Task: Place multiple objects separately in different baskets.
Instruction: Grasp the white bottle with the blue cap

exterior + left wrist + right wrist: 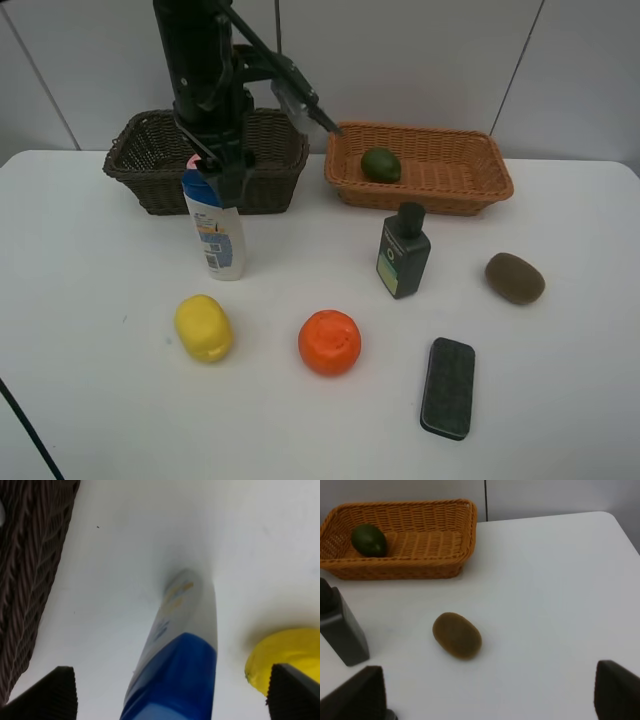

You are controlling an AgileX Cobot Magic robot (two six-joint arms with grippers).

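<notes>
A white bottle [217,235] with a blue cap [172,677] stands upright in front of the dark brown basket [150,165]. My left gripper [216,172] is open and reaches down over the cap, with one finger [50,692] on each side and neither touching it. The light orange-tan basket [440,175] holds a green fruit [381,164]. My right gripper [490,700] is open and empty, high up and well back from the brown fruit [457,635]; it is outside the exterior high view. A small pink patch shows by the left gripper, and I cannot tell what it is.
A dark green bottle [403,252] stands mid-table with the brown fruit [515,277] to its right. A yellow fruit [204,327], an orange fruit [329,342] and a flat dark block [447,387] lie toward the front edge.
</notes>
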